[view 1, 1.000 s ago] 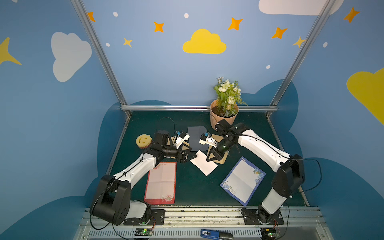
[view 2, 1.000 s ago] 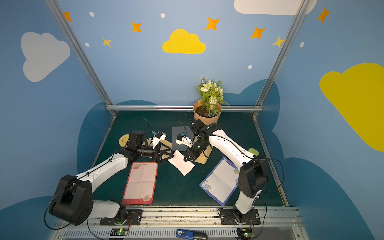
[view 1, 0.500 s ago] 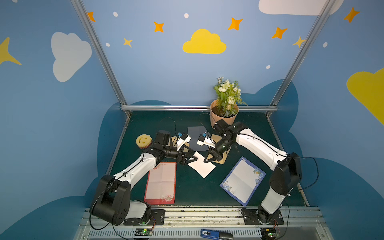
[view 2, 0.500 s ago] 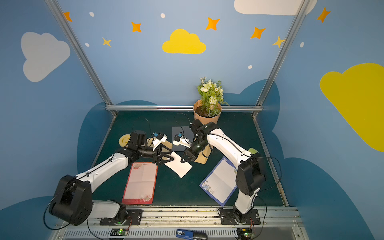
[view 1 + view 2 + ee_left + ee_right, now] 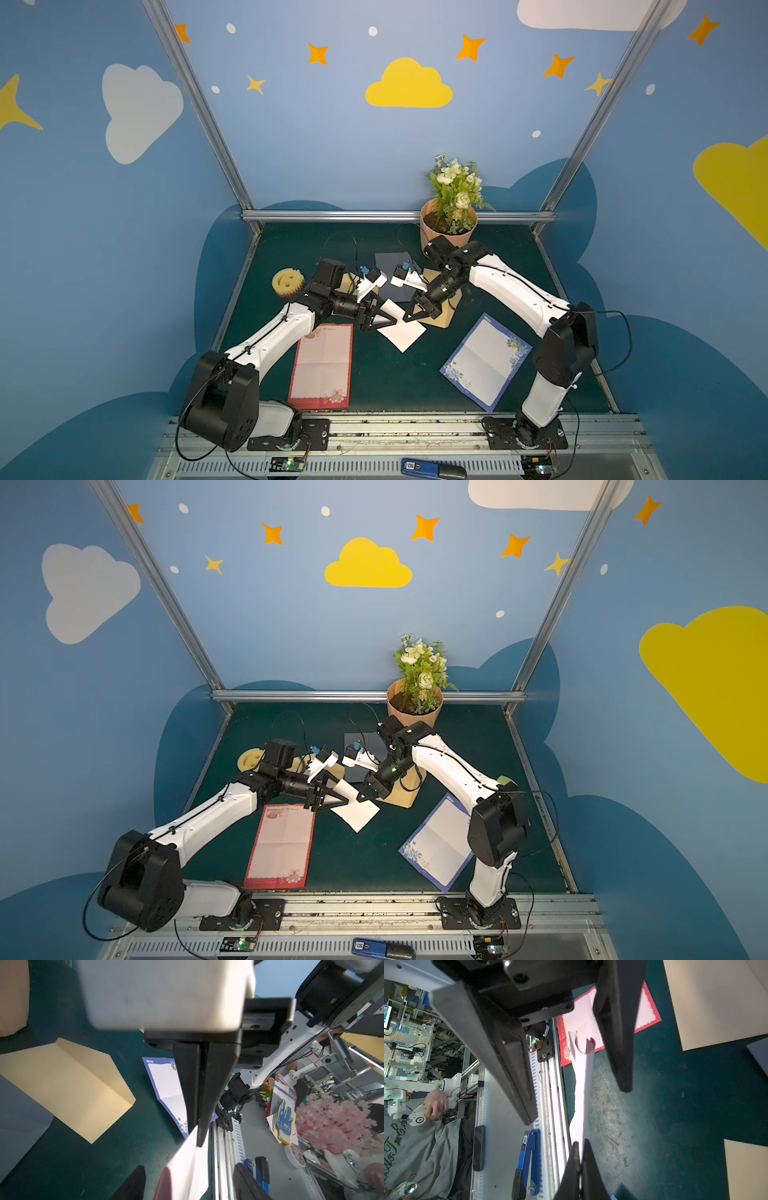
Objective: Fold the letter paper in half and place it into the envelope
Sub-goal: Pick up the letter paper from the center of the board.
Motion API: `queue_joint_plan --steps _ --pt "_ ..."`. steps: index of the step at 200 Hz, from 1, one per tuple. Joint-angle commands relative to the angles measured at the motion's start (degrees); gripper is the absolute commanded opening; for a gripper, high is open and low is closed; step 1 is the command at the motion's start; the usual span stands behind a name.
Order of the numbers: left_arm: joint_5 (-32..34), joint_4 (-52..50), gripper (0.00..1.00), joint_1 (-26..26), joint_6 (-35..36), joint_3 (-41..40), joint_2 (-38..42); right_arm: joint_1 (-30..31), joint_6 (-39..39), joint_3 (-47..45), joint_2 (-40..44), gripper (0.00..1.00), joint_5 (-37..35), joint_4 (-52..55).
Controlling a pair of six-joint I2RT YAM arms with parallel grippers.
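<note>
Paper is raised mid-counter, with the envelope at its 3 o'clock, partly under the right arm. Top views hide both grips. Left wrist view: right end effector pinched closed on the paper's edge. Right wrist view: left end effector spread open, paper between its jaws, not clamped.

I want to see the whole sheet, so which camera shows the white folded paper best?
A top view: the white folded paper shows nearly its whole face and outline. The right wrist view shows it edge-on, pinched in the right hand; the left wrist view shows only a cropped end.
</note>
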State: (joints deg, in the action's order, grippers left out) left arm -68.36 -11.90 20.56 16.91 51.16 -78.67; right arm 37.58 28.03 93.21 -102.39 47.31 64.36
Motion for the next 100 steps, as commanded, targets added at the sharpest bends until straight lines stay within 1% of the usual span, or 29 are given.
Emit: queue_joint_plan --steps 1,10,20,30,42,50,64,73,89,94,97,98,99,100 --pt "-1.5 -4.0 0.57 0.2 2.6 2.3 -0.6 -0.5 -1.5 0.5 1.2 0.0 0.8 -1.6" --pt "-1.4 -5.3 0.54 0.2 3.2 3.1 -0.9 -0.6 -1.8 0.5 1.1 0.0 0.8 -1.7" --pt "-1.5 -6.6 0.47 0.2 3.7 4.0 -1.3 -0.5 -1.9 0.3 1.1 0.0 0.7 -1.8" --pt "-1.6 -8.4 0.37 0.4 4.2 5.0 -2.0 -0.5 -2.1 0.1 1.1 0.0 0.5 -2.0" --pt "-1.8 -10.0 0.19 0.4 4.5 6.2 -2.9 -0.6 -2.6 -0.3 1.3 0.01 0.0 -2.6" --pt "-1.7 -10.4 0.12 0.4 4.4 6.8 -3.5 -0.6 -3.1 -0.5 1.5 0.01 -0.2 -3.0" --pt "-1.7 -11.2 0.09 0.5 3.9 7.8 -4.8 -0.6 -3.9 -0.9 1.8 0.02 -0.5 -3.9" --pt "-1.9 -12.2 0.04 0.5 3.7 8.8 -5.7 -0.7 -4.9 -1.2 2.2 0.06 -1.2 -4.8" --pt "-1.7 -13.6 0.04 0.5 2.7 10.6 -7.0 -1.0 -7.4 -2.0 2.9 0.13 -3.3 -6.5" --pt "-1.5 -13.2 0.04 0.5 1.8 11.0 -7.3 -1.4 -8.5 -2.3 3.3 0.19 -4.2 -7.1" --pt "-1.3 -12.9 0.04 0.5 1.2 11.2 -7.4 -1.5 -8.9 -2.4 3.5 0.21 -4.6 -7.4" --pt "-1.2 -12.8 0.04 0.5 1.1 11.2 -7.4 -1.6 -9.3 -2.6 3.7 0.24 -4.9 -7.7" --pt "-1.2 -12.6 0.04 0.5 0.9 11.2 -7.4 -1.6 -9.3 -2.6 3.7 0.24 -4.9 -7.7" --pt "-1.0 -12.4 0.04 0.5 0.6 11.2 -7.4 -1.9 -9.7 -2.8 3.9 0.27 -5.3 -8.0"
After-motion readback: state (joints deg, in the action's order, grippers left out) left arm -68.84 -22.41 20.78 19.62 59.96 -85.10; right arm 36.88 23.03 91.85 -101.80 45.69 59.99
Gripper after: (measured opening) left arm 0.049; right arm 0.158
